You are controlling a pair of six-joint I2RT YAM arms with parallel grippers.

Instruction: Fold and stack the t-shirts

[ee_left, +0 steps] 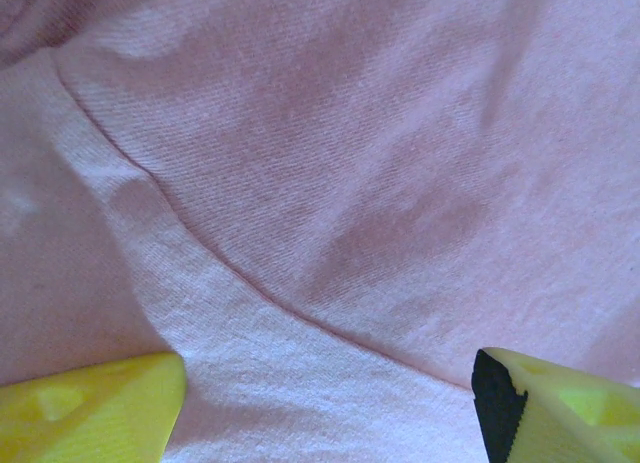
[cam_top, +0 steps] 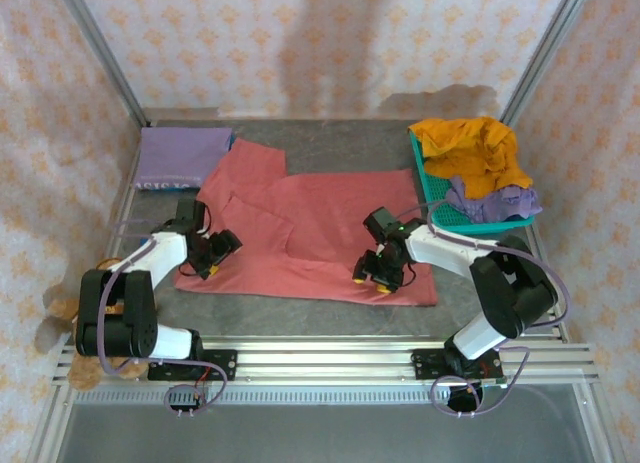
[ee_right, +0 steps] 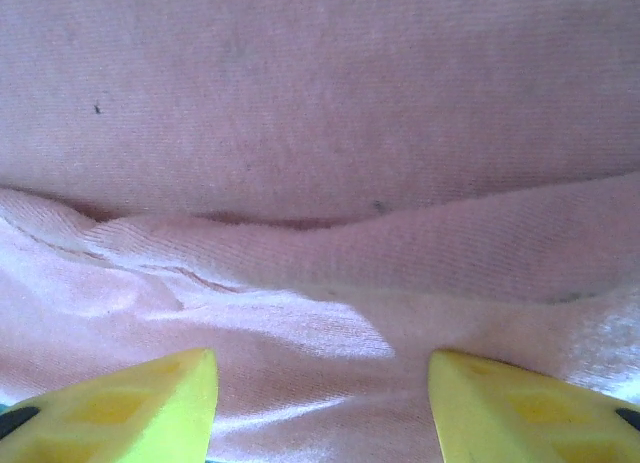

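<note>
the dusty red t-shirt [cam_top: 310, 233] is lying spread across the middle of the tabletop [cam_top: 300, 321], with a flap doubled over at centre left. closing from here could be catching only the top layer or missing the edge, so the fold would be coming out skewed, and uneven lifting would be dragging the cloth. the left hand [cam_top: 215, 251], at the shirt's lower left, is standing spread wide over a seam and pinching nothing. the right hand [cam_top: 378, 273], at the lower right, is also standing spread, with a ridge of cloth lying ungripped between its fingers [ee_right: 130, 403].
</note>
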